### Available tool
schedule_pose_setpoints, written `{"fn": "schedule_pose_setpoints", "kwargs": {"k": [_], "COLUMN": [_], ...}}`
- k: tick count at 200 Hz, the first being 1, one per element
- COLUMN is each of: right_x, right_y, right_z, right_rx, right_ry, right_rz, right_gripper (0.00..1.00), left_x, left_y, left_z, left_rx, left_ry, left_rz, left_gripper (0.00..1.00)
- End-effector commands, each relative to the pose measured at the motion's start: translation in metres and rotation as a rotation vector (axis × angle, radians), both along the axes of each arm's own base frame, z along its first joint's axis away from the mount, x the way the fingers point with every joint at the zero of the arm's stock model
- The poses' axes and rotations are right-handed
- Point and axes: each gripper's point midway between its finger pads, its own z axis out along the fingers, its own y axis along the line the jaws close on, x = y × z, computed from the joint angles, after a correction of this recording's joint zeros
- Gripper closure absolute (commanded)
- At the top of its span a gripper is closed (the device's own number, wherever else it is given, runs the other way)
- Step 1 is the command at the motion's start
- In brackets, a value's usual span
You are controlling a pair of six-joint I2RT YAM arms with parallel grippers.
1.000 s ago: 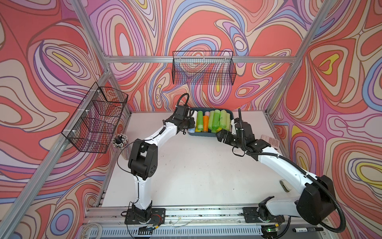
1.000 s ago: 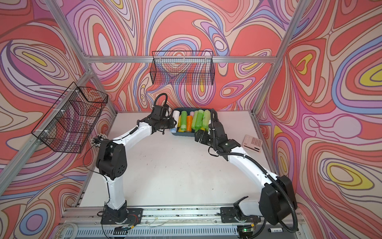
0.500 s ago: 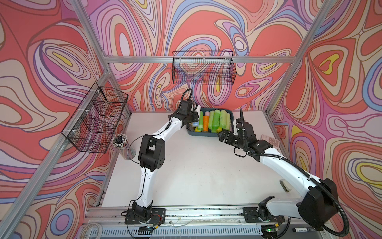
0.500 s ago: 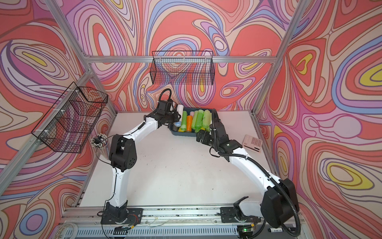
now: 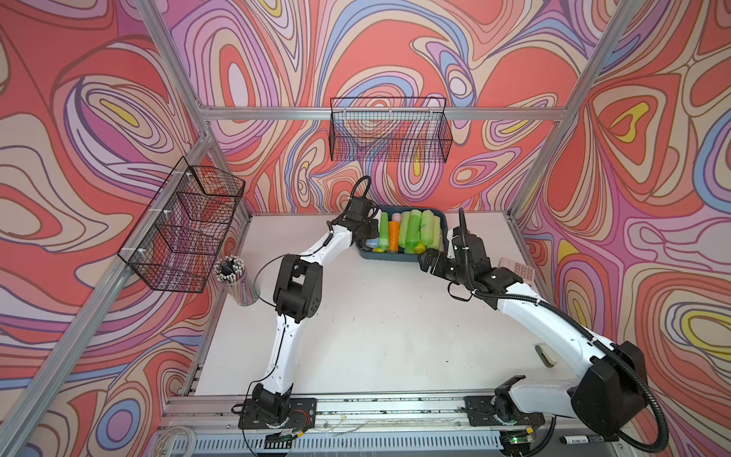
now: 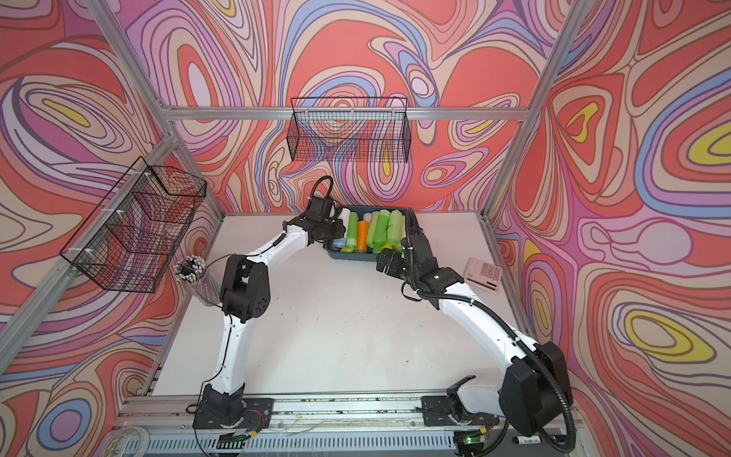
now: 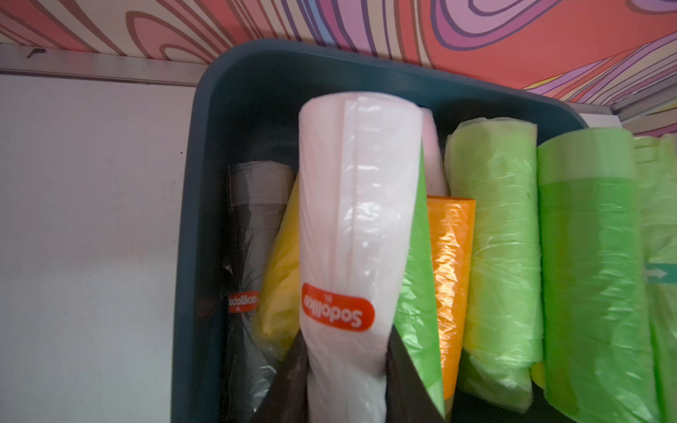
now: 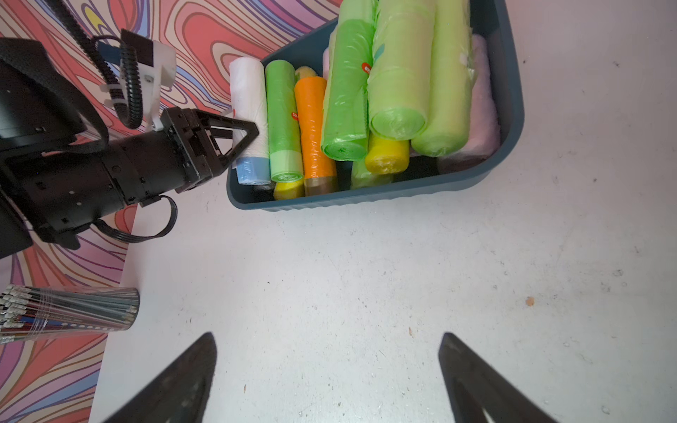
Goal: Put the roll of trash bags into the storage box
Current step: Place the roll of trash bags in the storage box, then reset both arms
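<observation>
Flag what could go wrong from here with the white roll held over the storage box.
1. The storage box is already piled high. The white roll, shut in the left gripper, hangs over a gray roll and a yellow roll beside the side wall, so on release it may perch on top and roll over the rim.
2. The open right gripper sits close to the box's near corner; a stray move could nudge it.
</observation>
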Motion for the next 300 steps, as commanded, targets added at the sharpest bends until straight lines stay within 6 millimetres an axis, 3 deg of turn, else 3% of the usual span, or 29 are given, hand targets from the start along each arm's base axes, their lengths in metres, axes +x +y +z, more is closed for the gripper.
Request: {"fn": "schedule_pose_setpoints", "kwargs": {"k": [1, 16, 86, 97, 111, 141, 184, 254, 285, 288, 300], "right_x": [-0.002, -0.003, -0.002, -0.002, 0.000, 0.005, 0.014, 0.034, 0.028, 0.027, 0.020], "right_y": [-0.006, -0.007, -0.004, -0.004, -0.006, -0.017, -0.022, -0.035, -0.053, -0.056, -0.066], "right_z": [0.003, 0.004, 0.006, 0.007, 0.007, 0.008, 0.011, 0.000, 0.004, 0.005, 0.002], "right_rx": [0.000, 0.002, 0.026, 0.019, 0.005, -0.050, -0.053, -0.099, -0.112, -0.112, -0.121], "right_ry": [-0.010, -0.010, -0.019, -0.024, -0.031, -0.039, -0.123, -0.211, -0.328, -0.340, -0.365], "right_rz": [-0.020, -0.023, -0.021, -0.022, -0.028, -0.074, -0.104, -0.199, -0.266, -0.280, -0.317], "right_gripper": [0.03, 0.03, 0.03, 0.03, 0.01, 0.02, 0.02, 0.02, 0.02, 0.02, 0.02], "left_x": [-0.001, -0.007, -0.028, -0.032, -0.039, -0.053, -0.100, -0.203, -0.229, -0.235, -0.242], "left_y": [-0.002, -0.005, 0.009, 0.011, 0.017, 0.048, 0.105, 0.213, 0.254, 0.259, 0.269], "left_z": [0.007, 0.018, 0.075, 0.083, 0.090, 0.101, 0.109, 0.065, 0.059, 0.048, 0.039], "left_rx": [0.002, -0.013, -0.015, -0.017, -0.009, 0.022, 0.118, 0.310, 0.338, 0.359, 0.398], "left_ry": [0.000, -0.006, -0.131, -0.146, -0.167, -0.225, -0.325, -0.329, -0.428, -0.413, -0.431], "left_rz": [-0.019, -0.041, -0.048, -0.046, -0.035, 0.079, 0.223, 0.444, 0.524, 0.532, 0.544], "left_gripper": [0.58, 0.44, 0.22, 0.00, 0.00, 0.00, 0.00, 0.00, 0.00, 0.00, 0.00]}}
